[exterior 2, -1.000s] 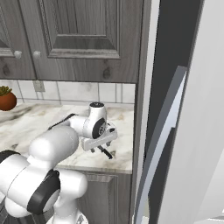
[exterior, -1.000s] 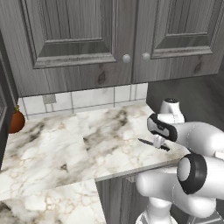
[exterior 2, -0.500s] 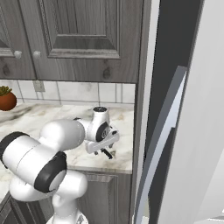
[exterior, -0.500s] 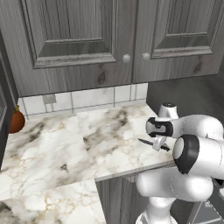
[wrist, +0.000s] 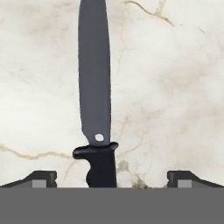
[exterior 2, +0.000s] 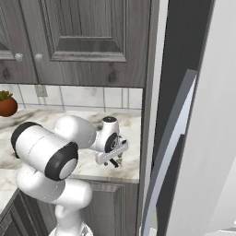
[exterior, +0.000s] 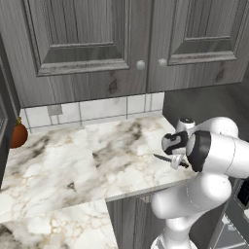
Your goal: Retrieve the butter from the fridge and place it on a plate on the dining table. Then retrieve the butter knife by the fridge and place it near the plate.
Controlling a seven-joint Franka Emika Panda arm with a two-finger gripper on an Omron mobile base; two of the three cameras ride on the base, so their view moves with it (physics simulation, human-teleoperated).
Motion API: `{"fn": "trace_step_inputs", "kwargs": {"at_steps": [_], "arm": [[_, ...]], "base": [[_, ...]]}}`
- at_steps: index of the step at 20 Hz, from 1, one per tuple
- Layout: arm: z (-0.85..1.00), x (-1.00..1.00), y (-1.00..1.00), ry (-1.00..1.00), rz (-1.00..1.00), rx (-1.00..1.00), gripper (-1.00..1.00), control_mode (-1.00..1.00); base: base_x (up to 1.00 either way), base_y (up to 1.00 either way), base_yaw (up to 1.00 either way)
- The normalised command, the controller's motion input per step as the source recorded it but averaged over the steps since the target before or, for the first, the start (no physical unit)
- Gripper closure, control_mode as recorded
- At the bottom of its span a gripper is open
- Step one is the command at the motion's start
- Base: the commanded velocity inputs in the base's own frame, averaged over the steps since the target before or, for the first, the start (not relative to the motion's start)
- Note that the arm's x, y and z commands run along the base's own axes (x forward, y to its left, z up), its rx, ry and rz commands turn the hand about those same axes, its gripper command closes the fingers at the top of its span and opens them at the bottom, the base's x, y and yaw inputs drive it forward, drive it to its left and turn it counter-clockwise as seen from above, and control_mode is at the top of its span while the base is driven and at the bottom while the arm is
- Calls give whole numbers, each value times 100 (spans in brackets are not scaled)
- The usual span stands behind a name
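Butter knife point(wrist: 95, 96) lies flat on the marble surface point(exterior: 73, 165) by the fridge point(exterior 2: 203, 115), near its edge. Hand view: long axis runs 12 to 6, blade toward 12, black handle at 6, a little left of centre between the jaws. Gripper point(wrist: 112, 177) jaws wide apart, straddling the handle, holding nothing.

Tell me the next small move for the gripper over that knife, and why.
Probably lower straight down, then close on the handle. The gripper is open, its fingertips spread wide either side of the butter knife, which lies flat on the marble counter; its black handle sits between them.
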Motion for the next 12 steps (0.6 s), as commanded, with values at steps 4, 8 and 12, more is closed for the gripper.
{"fn": "trace_step_inputs", "kwargs": {"at_steps": [4, 8, 12], "arm": [[-21, 2, 0, 0, 5, 0, -100, -100], [-28, 0, 0, -1, 1, 0, -100, -100], [-23, 0, 0, -12, 0, 4, 100, -100]], "base": [[0, 0, 0], [0, 0, 0], [0, 0, 0]]}}
